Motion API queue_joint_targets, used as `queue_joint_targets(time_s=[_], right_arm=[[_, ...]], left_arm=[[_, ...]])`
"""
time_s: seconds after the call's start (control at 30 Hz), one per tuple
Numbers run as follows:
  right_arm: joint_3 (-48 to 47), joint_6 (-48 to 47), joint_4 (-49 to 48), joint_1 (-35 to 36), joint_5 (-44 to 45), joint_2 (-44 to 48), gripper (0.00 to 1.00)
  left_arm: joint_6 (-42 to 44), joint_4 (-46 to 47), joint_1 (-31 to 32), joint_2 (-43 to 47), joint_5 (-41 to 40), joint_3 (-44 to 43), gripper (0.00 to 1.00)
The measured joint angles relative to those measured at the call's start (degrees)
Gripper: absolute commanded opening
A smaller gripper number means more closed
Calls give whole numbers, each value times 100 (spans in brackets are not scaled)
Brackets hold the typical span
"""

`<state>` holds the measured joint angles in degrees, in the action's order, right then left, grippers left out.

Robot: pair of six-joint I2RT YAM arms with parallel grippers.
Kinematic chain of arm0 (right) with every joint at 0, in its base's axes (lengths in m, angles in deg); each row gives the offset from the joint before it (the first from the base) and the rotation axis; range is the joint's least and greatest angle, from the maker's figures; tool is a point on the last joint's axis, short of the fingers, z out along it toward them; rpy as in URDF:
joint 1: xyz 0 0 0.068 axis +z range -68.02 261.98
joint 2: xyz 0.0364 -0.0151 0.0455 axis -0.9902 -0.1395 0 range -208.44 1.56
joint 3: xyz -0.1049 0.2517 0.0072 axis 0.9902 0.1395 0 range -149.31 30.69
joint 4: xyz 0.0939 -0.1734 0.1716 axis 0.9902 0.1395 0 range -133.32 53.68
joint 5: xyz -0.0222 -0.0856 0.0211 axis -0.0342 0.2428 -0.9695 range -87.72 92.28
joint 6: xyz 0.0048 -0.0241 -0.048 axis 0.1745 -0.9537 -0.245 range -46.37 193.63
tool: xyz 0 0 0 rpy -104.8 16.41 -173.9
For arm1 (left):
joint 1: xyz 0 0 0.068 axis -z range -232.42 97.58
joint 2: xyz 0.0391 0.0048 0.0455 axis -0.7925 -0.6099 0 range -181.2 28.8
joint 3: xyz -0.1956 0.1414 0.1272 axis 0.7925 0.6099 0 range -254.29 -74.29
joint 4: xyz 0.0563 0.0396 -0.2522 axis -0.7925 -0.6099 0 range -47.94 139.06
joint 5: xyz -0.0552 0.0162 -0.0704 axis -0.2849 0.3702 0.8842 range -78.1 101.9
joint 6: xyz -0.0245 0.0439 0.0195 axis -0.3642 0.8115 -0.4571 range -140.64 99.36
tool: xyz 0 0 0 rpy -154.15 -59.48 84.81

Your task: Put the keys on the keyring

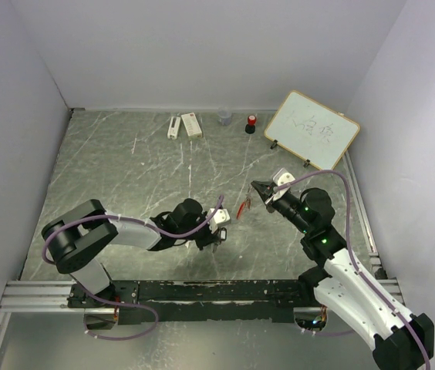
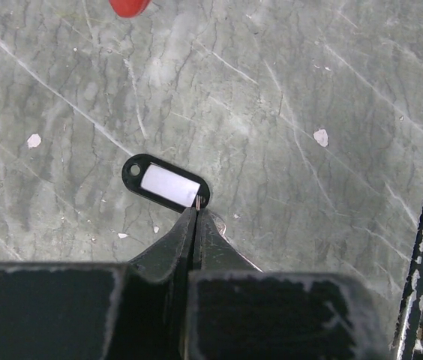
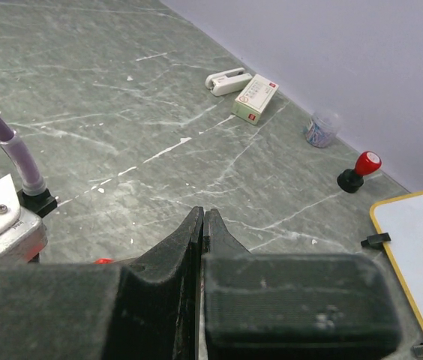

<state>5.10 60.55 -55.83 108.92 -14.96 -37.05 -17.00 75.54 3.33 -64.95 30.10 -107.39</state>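
Left fingers [image 2: 175, 244] pinched on a silver sliver at the end of one black oval key tag [image 2: 165, 182], glossy plastic with a white insert, flat on the veined grey table [image 2: 309, 67]; right fingers [image 3: 180, 244] clenched near one curved red keyring [image 1: 242, 206].

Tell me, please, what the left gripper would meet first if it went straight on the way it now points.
The black tag with the white label: the shut left gripper has its tips at its near end, perhaps touching.
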Motion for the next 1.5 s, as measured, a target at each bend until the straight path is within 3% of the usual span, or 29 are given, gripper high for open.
queue_joint_targets(time_s=[0.2, 0.47, 0.63, 0.97, 1.5], right_arm=[[0, -55, 11, -4, -238, 2, 0], [15, -31, -125, -11, -1421, -173, 0], [63, 162, -334, -13, -2039, -391, 0], [105, 214, -846, -15, -3438, -1097, 0], [-490, 1021, -2581, -155, -4203, -2551, 0]], left_arm=[[-22, 15, 4, 470, -468, 109, 7], [223, 411, 7, 1799, -1821, 155, 7], [457, 734, -28, 2186, -2194, 155, 7], [686, 1067, -267, 2667, -1825, 190, 7], [686, 1163, -345, 3075, -1270, 461, 7]])
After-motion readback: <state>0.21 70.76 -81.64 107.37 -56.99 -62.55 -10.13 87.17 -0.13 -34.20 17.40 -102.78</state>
